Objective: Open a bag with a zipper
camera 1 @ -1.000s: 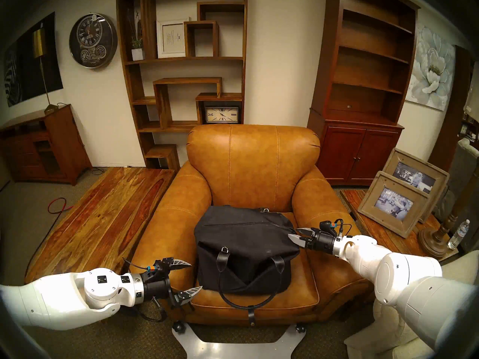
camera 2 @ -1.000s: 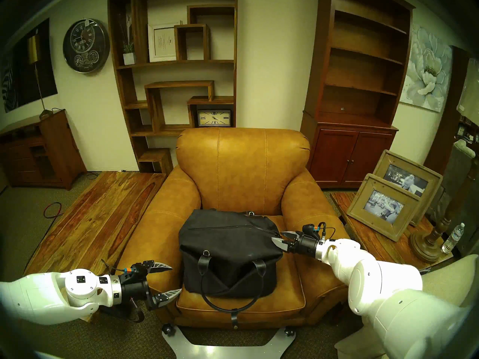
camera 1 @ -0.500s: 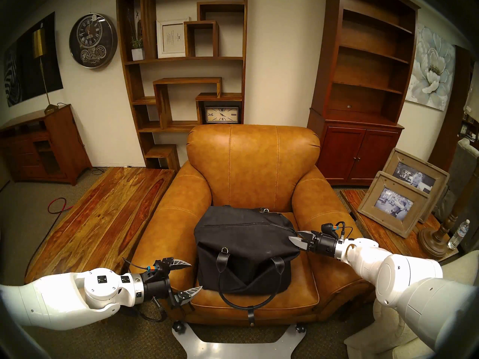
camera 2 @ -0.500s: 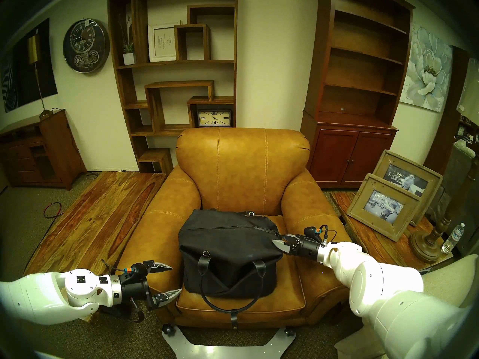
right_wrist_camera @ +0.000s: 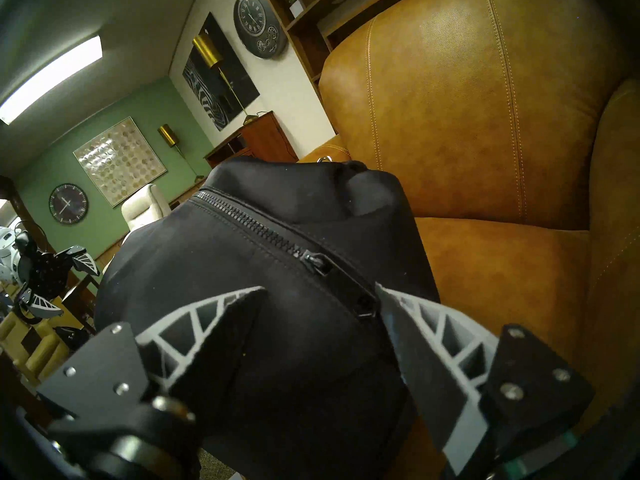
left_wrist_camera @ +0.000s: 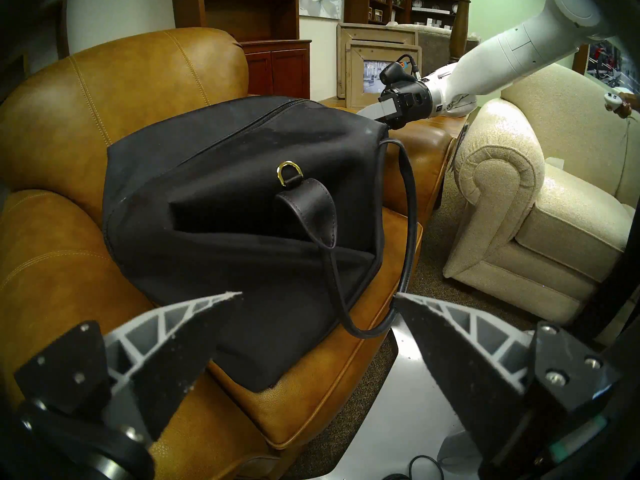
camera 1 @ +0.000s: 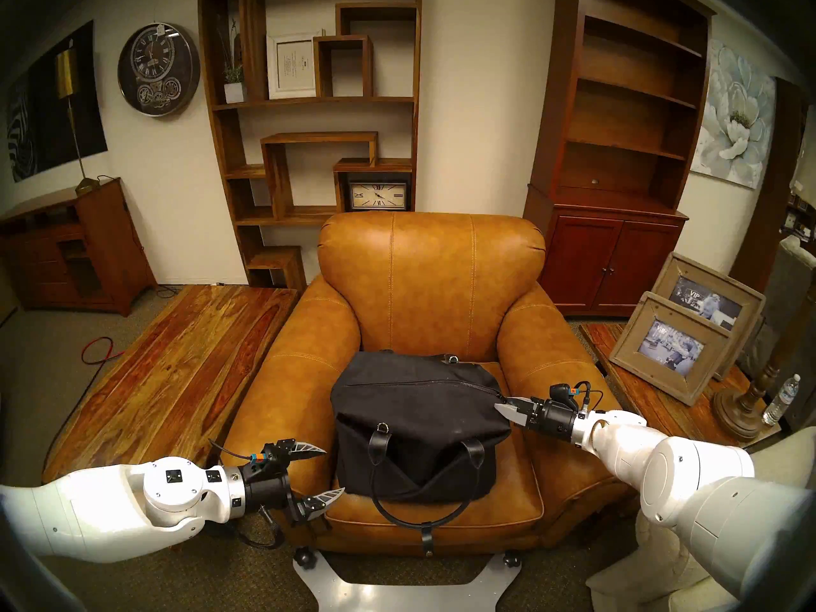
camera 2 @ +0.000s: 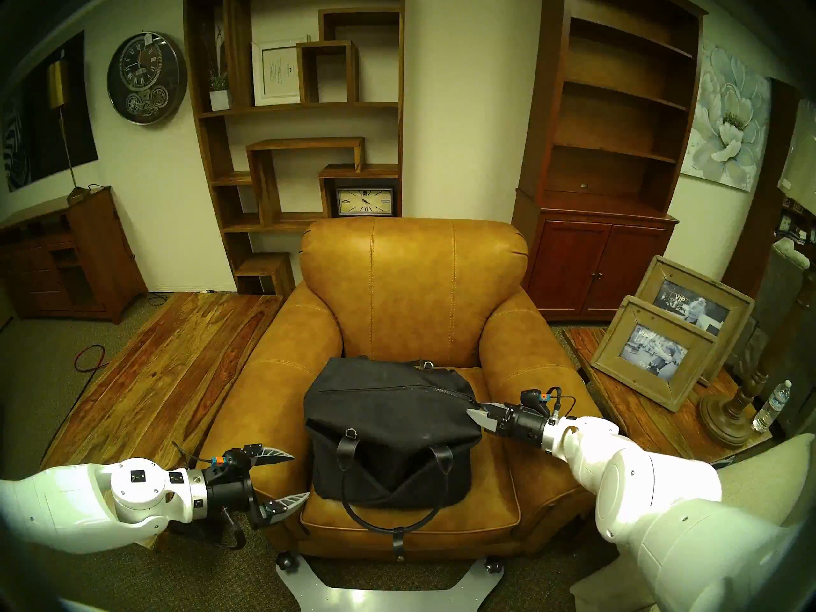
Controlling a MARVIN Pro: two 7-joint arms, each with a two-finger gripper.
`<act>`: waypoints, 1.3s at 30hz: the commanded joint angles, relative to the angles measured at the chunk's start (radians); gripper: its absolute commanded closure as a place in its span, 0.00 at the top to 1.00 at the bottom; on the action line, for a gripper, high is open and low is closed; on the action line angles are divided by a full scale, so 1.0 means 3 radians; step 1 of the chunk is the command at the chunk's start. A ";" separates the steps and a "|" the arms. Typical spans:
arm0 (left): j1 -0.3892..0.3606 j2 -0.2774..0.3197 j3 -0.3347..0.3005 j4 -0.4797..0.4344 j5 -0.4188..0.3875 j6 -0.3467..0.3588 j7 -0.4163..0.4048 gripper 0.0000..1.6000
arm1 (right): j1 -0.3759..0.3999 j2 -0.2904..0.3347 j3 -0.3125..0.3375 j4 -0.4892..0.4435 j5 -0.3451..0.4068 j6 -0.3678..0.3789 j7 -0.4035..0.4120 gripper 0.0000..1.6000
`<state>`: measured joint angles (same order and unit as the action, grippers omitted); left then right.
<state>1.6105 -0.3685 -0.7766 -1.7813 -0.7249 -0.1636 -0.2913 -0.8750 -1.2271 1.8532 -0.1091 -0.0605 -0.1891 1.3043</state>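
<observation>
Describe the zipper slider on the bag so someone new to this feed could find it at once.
Start at the tan armchair; a black bag sits on its seat. A zipper runs across the bag's top toward the right gripper. The slider sits near that end, just ahead of the gripper's fingers: a small dark metal lump breaking the line of fine teeth, unlike the brass D-ring at the handle.

Furniture showroom styled as living room: tan leather armchair [camera 1: 430, 315], cream fabric armchair [left_wrist_camera: 540, 205], 2 wooden bookcases, round black wall clock [camera 1: 158, 71] bearing price tag, framed pictures propped on side table.
</observation>
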 commanded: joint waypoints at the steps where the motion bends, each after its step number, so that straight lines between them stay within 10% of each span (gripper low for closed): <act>1: -0.0009 0.0002 -0.0011 -0.0026 0.0001 -0.0028 -0.0005 1.00 | 0.0001 -0.0020 0.0001 -0.0026 0.0001 -0.0010 0.0034 0.49; 18: -0.0020 0.0006 0.0003 -0.0026 -0.0003 -0.0033 -0.0002 1.00 | -0.0009 -0.0023 0.0021 -0.0041 -0.0018 -0.0003 0.0045 0.45; 33: -0.0029 0.0010 0.0016 -0.0027 -0.0006 -0.0038 0.0002 1.00 | 0.0005 0.0020 0.0040 -0.0055 -0.0001 -0.0021 0.0118 0.02; 39: -0.0032 0.0012 0.0021 -0.0027 -0.0007 -0.0041 0.0003 1.00 | 0.0092 0.0034 0.0012 -0.0075 -0.0023 0.0030 0.0246 0.00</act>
<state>1.6033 -0.3657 -0.7665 -1.7814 -0.7276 -0.1663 -0.2888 -0.8820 -1.2235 1.8638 -0.1186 -0.0629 -0.1954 1.3375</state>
